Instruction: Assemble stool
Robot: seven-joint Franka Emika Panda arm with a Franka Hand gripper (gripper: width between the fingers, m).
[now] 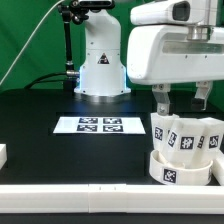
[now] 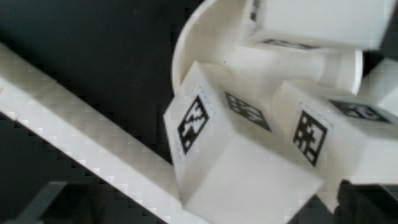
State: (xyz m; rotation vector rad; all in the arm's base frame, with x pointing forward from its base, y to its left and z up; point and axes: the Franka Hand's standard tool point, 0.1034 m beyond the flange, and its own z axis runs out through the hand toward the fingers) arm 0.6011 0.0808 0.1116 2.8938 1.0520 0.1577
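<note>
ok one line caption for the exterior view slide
Panda gripper hovers above tagged white stool legs standing on the round seat.

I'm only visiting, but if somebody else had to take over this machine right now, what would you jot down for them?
Gripper: hovering over the parts; open.
Parts: round seat at the exterior view's right, by the front bar; legs stand bunched on it.
Marker board lies mid-table.
Done: all three legs attached.
Left: at most tightening a leg.
</note>
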